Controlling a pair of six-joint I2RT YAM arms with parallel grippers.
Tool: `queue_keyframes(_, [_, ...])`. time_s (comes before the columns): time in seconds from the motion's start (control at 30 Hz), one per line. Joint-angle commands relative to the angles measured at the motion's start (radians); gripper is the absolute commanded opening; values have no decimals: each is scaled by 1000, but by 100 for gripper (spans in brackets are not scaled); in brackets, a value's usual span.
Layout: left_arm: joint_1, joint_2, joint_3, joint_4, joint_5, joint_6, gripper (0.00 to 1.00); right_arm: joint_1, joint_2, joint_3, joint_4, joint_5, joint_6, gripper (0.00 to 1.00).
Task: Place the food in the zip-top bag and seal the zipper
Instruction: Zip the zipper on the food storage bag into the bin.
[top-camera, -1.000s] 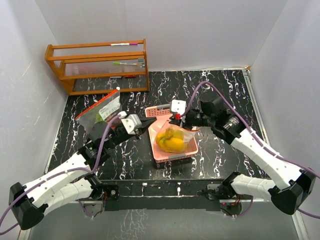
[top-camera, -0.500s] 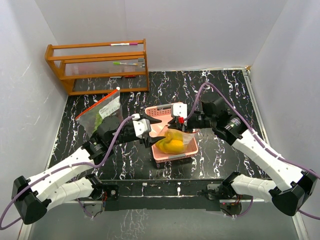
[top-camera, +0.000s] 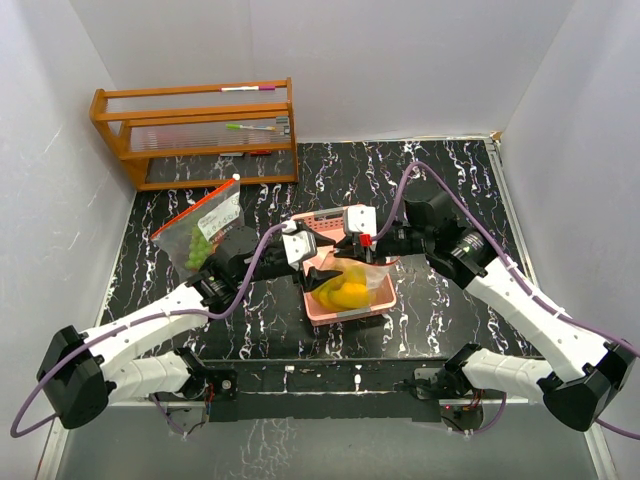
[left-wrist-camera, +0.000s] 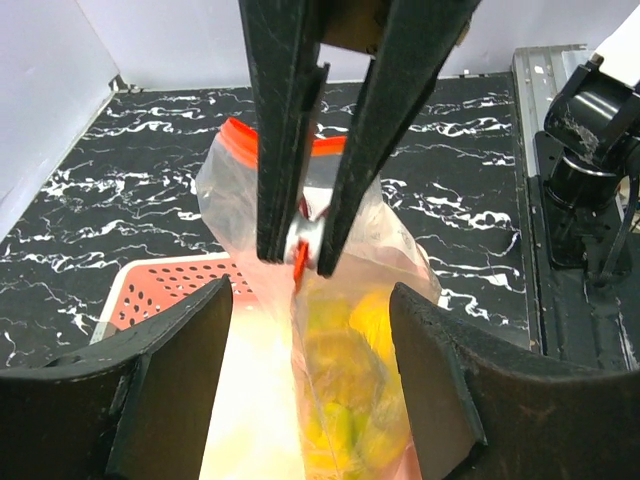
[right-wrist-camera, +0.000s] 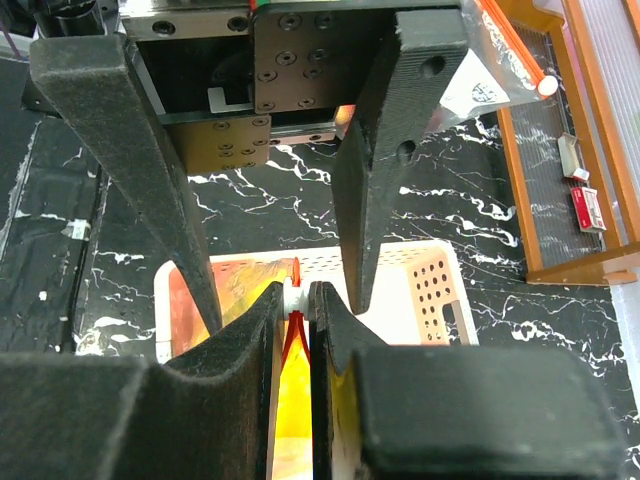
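A clear zip-top bag (left-wrist-camera: 350, 330) with a red zipper hangs upright over the pink basket (top-camera: 385, 300). Yellow food (top-camera: 345, 292) shows through its lower half. My right gripper (right-wrist-camera: 297, 295) is shut on the bag's white zipper slider (right-wrist-camera: 294, 300) at its top edge. My left gripper (left-wrist-camera: 310, 300) is open, one finger on each side of the bag below the zipper, neither pad touching it. In the top view the left gripper (top-camera: 333, 262) meets the right gripper (top-camera: 353, 253) above the basket.
A second zip-top bag (top-camera: 200, 232) with green pieces leans at the left of the black marbled table. A wooden rack (top-camera: 195, 130) stands at the back left. The white walls close in on three sides.
My left gripper has opened and moved right, from beside the basket to either side of the hanging bag. The right gripper has held still on the slider.
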Motion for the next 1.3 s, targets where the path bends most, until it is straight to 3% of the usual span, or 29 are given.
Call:
queue_keyframes(0.0, [2, 9, 2, 116, -5, -31, 62, 2, -6, 51, 28, -31, -7, 8])
queue_keyframes(0.07, [3, 14, 8, 124, -19, -41, 60, 3, -9, 52, 27, -29, -7, 8])
queue_keyframes(0.2, [2, 33, 36, 80, -46, -49, 40, 3, -12, 56, 27, -25, -9, 8])
queue_keyframes(0.37, [2, 38, 32, 70, -54, -72, 30, 2, -16, 55, 27, -20, -9, 8])
queue_keyframes(0.63, [2, 15, 3, 129, -95, -99, 0, 3, -9, 53, 28, -22, -6, 8])
queue_keyframes(0.8, [2, -5, 25, 97, -83, -115, 0, 3, -1, 41, 49, 52, 26, 8])
queue_keyframes(1.03, [4, -114, 18, 79, -215, -133, 0, 3, -26, 10, 64, 257, 86, 8])
queue_keyframes(1.27, [3, -187, 34, 50, -271, -99, 0, 3, -72, -18, 66, 281, 81, 8])
